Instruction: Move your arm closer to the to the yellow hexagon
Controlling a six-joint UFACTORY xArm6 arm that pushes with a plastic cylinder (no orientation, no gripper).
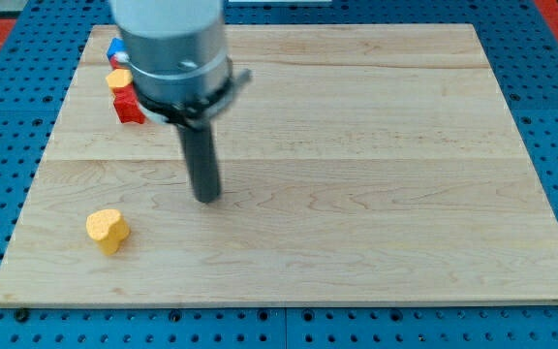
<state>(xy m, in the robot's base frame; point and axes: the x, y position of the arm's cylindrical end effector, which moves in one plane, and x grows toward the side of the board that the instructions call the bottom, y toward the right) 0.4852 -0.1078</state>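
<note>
Tip (206,197) bare, touching nothing, mid-board.
Yellow hexagon (119,79) at view's top-left, by red block (128,109); approach slowly w/o nudging.

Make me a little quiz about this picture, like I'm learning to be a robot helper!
1. True or false: my tip touches the yellow block near the view's bottom.
2. Which colour is the block just below the yellow hexagon? A green, B red, C purple.
3. Fill in: the blue block sits near the board's top ____ corner in the view.
Key: 1 false; 2 B, the red block; 3 left.
</note>
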